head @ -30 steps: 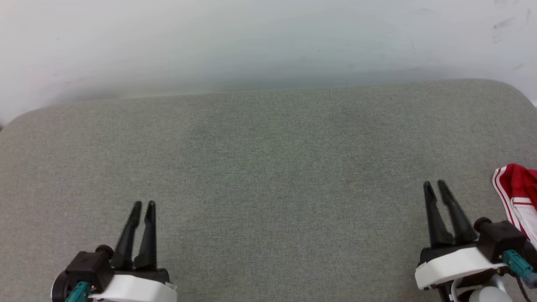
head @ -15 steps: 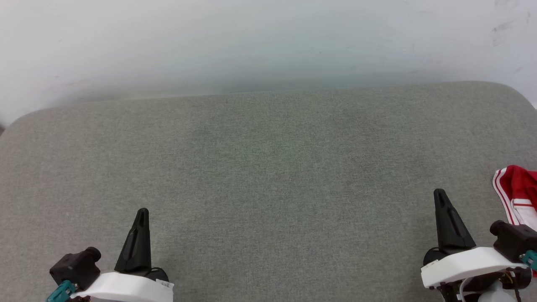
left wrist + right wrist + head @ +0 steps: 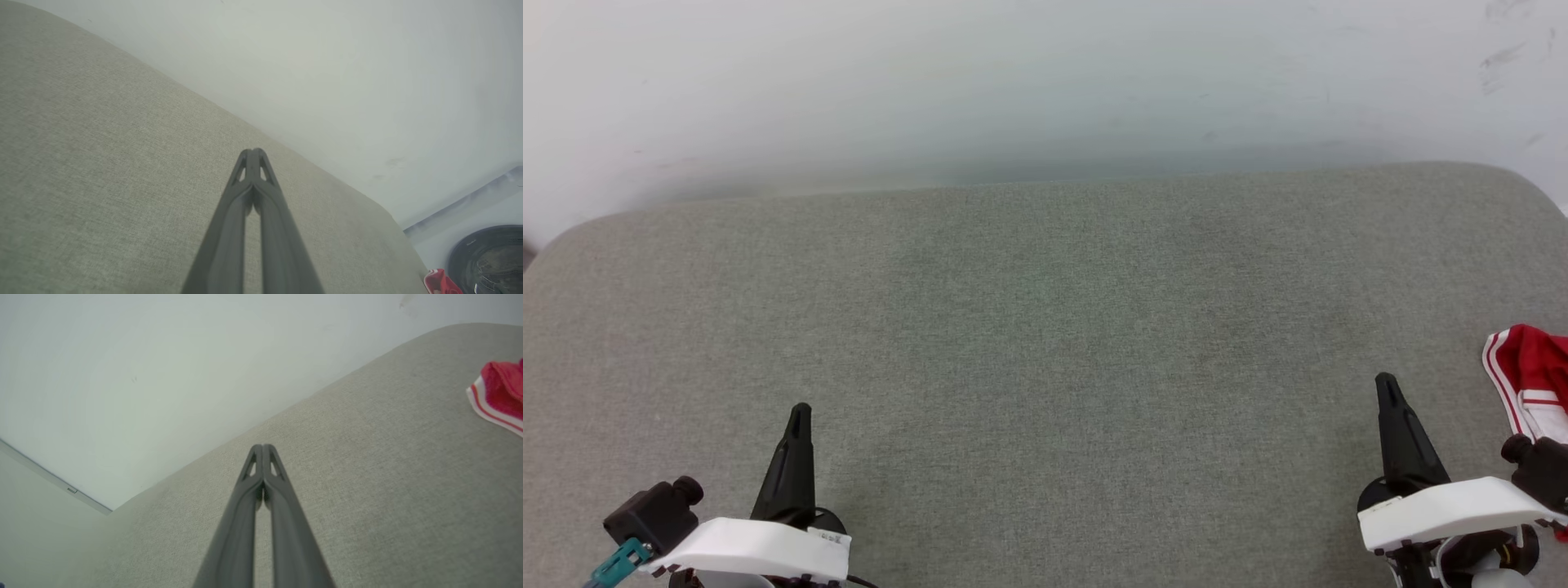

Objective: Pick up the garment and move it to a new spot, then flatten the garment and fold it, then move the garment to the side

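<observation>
**Both grippers closed and empty; shirt at the far right edge**

Head view: the left gripper (image 3: pixel 799 416) sits at 7 o'clock and the right gripper (image 3: pixel 1387 390) at 4 o'clock, both above a wide grey cushion (image 3: pixel 1045 327) that backs onto a pale wall (image 3: pixel 1045 82). Each gripper's fingers are pressed together with nothing between them. The shirt (image 3: pixel 1529 371) lies at 3 o'clock, cut off by the picture's edge. Only a red patch with white striped trim shows, so whether it is folded or bunched cannot be told.

Left wrist view: the left gripper (image 3: pixel 253 154) points across bare cushion, tips touching. A scrap of red shirt (image 3: pixel 438 281) shows at 5 o'clock, next to a dark round object (image 3: pixel 488 257) beyond the cushion.

Right wrist view: the right gripper (image 3: pixel 262 449) is closed on nothing. The shirt (image 3: pixel 500 390) lies at 2 o'clock, well apart from the tips.

As a judgement, the scene fits two stages: a shirt waiting at the side to be picked up, or one already folded and set aside. Too little of the shirt shows to settle which.
</observation>
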Available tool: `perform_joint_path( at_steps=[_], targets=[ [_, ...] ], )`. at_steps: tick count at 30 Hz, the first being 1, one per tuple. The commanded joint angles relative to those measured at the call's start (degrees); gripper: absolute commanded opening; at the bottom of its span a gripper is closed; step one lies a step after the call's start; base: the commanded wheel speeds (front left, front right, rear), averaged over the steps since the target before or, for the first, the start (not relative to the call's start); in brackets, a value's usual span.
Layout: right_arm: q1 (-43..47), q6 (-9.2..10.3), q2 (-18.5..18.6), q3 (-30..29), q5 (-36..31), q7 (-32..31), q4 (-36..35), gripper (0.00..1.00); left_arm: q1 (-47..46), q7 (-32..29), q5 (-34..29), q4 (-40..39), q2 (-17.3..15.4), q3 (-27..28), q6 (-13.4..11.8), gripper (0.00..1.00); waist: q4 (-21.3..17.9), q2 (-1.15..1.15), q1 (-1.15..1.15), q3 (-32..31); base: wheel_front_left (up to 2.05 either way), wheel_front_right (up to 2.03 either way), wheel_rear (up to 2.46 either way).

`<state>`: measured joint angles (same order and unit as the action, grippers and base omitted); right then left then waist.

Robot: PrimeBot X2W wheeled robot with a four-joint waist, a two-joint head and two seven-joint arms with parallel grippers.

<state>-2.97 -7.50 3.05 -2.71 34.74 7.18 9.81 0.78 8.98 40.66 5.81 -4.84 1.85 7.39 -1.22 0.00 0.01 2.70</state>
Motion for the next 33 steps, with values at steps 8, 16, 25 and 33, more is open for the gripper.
perform_joint_path(
  at_steps=[8, 16, 25, 33],
  targets=[
    [-1.81, 0.0, 0.31, -0.5, 8.36, -1.73, 0.01, 0.0, -2.09, -1.75, 7.64, 0.45, -0.49, 0.25, 0.05, 0.0, 0.11, 0.0, -0.01, -0.21, 0.0, 0.0, 0.0],
    [-2.08, 0.0, 0.33, -0.87, 14.72, -3.19, 0.52, 0.0, -2.73, -3.23, 13.59, 1.37, -0.46, 0.47, 0.07, 0.0, 0.21, 0.0, -0.01, -0.42, 0.0, 0.0, 0.0],
    [-2.39, 0.0, 0.34, -1.24, 21.25, -4.77, 1.07, 0.0, -3.35, -4.8, 19.64, 2.38, -0.37, 0.75, 0.08, 0.0, 0.32, 0.0, -0.01, -0.66, 0.0, 0.0, 0.0],
    [-2.48, 0.0, 0.34, -1.55, 26.64, -6.02, 1.52, 0.0, -4.0, -6.1, 24.61, 3.19, -0.27, 1.02, 0.09, 0.0, 0.42, 0.0, -0.01, -0.86, 0.0, 0.0, 0.0]
  ],
)
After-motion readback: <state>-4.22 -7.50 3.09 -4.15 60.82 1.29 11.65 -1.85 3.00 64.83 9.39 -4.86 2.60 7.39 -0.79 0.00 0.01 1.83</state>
